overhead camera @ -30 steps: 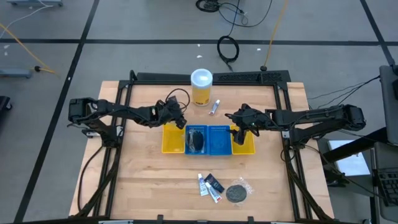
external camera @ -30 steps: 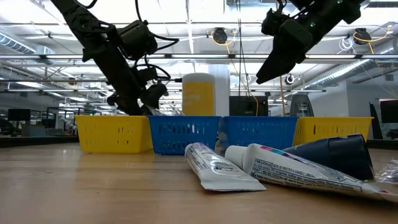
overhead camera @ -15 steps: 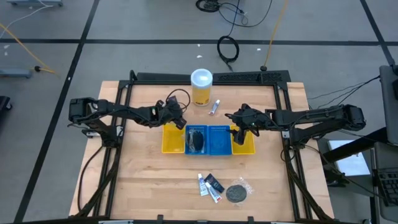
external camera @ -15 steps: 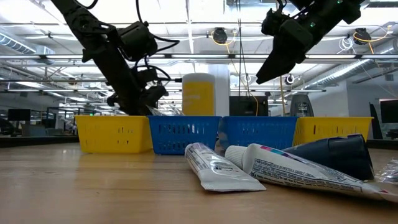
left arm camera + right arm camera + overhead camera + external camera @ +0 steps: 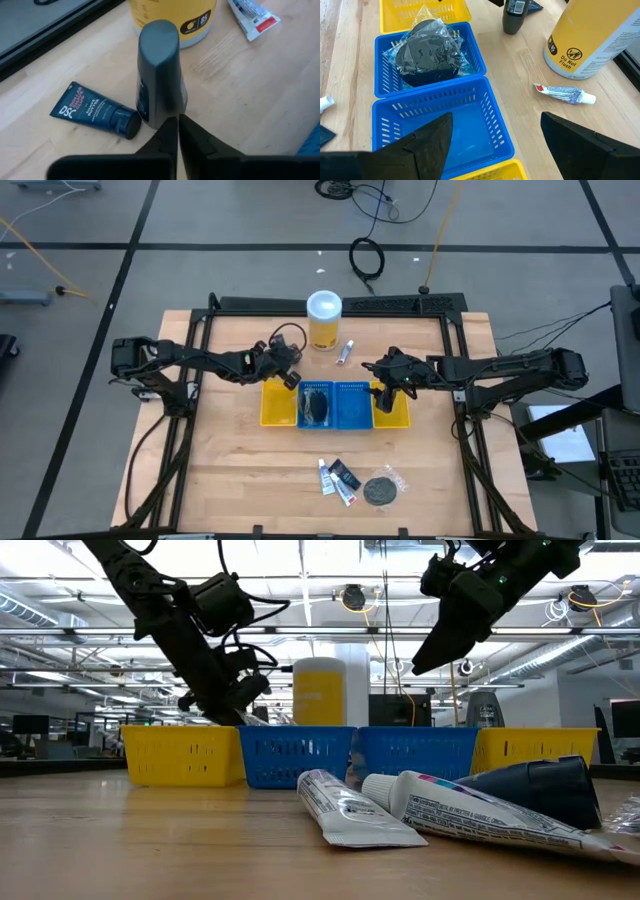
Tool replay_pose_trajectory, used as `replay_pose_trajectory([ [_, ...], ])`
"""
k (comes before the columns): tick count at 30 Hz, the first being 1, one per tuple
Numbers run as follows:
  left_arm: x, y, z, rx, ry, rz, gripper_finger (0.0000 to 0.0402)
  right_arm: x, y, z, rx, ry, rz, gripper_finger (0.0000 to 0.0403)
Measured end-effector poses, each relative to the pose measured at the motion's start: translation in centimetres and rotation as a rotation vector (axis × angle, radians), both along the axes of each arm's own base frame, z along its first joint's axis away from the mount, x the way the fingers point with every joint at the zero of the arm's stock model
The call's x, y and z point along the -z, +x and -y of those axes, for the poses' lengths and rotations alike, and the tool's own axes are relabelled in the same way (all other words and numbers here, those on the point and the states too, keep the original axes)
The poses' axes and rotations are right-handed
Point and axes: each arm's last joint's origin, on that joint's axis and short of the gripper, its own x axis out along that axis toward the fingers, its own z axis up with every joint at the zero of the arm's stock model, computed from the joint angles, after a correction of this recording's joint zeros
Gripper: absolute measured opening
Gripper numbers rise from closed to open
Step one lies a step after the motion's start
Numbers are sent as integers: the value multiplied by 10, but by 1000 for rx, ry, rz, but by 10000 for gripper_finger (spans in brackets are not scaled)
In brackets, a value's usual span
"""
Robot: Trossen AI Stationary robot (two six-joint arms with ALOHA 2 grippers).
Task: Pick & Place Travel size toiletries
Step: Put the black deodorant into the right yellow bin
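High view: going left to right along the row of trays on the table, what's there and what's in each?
Yellow tray, nothing visible inside → blue tray holding a dark wrapped disc → blue tray, empty → yellow tray under the right hand.

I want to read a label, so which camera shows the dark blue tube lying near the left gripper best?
The left wrist view: the dark blue tube lies flat there, label readable. No other view shows it clearly.
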Motion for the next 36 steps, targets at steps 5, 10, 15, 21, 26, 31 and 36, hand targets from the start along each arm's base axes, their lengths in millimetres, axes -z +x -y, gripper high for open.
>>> replay_pose_trajectory([
  [5,1,-1,0,-21,-20,0,58,0,0,0,0,0,0,293],
  [10,1,-1,1,-20,-35,9,95,0,0,0,0,0,0,293],
  [15,1,0,1,-9,-53,18,142,0,0,0,0,0,0,293],
  [21,-2,2,0,-30,-41,62,196,0,0,0,0,0,0,293],
  [26,-5,6,-1,-21,-19,108,225,0,0,0,0,0,-1,293],
  [31,-6,5,-1,-33,9,101,234,0,0,0,0,0,-1,293],
  [36,-7,6,-2,-74,31,124,230,0,0,0,0,0,-1,293],
])
